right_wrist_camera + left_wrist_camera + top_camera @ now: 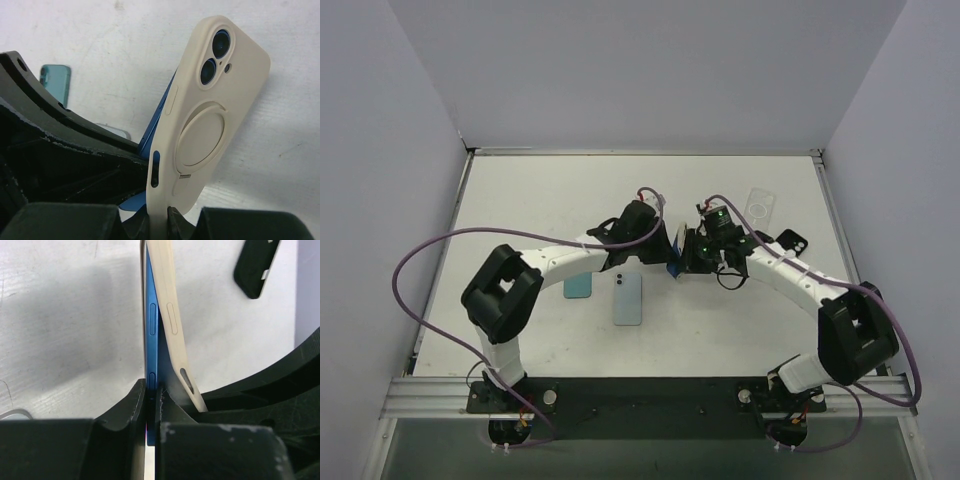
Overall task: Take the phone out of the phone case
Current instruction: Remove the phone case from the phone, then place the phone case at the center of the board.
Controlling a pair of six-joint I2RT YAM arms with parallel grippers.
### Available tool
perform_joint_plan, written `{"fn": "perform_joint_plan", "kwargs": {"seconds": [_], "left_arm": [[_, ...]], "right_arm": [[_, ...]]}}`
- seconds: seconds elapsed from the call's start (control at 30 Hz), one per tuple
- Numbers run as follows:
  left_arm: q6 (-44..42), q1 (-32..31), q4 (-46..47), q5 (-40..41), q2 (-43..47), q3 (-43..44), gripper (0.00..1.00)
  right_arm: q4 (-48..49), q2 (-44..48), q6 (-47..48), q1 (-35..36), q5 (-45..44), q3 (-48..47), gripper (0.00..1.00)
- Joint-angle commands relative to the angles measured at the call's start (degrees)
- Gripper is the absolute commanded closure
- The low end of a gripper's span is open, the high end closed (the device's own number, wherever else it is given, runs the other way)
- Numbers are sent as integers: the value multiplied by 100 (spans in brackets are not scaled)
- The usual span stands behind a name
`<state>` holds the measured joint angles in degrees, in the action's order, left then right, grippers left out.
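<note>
Phone case (200,125): beige, aloft between both grippers, lower edge pinched by right gripper (159,220). Phone (152,330): blue, long axis pointing straight away from left gripper (151,395), near end clamped, peeled clear of case there.

White table (520,195), pale grey walls (650,70)

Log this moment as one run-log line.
left jaws: shut on blue phone edge | right jaws: shut on beige case edge | case: peeled open at gripped end, far end on phone | extraction: incomplete
</note>
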<state>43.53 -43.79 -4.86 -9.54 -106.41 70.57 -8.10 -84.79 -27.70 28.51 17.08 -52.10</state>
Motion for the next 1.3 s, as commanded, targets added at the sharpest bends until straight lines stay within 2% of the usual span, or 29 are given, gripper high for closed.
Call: {"fn": "perform_joint_plan", "kwargs": {"seconds": [0.0, 0.4, 0.63, 0.83, 1.03, 1.27], "left_arm": [[-266, 512, -393, 472, 639, -297, 100], [-565, 819, -814, 602, 1254, -517, 100], [-618, 951, -788, 533, 1351, -605, 100], [-574, 1065, -542, 304, 1360, -649, 100], [-556, 1294, -498, 155, 1448, -614, 100], [-477, 1645, -252, -390, 1518, -649, 100]], "right_arm": [[-869, 595, 265, -574, -882, 165, 100], [-1045, 1166, 529, -830, -873, 103, 100], [-1168, 1545, 477, -830, -1039, 59, 100], [-994, 1492, 257, -1075, -1137, 50, 100], [60, 949, -305, -1778, -382, 60, 100], [1082, -737, -894, -2429, 243, -634, 100]]}}
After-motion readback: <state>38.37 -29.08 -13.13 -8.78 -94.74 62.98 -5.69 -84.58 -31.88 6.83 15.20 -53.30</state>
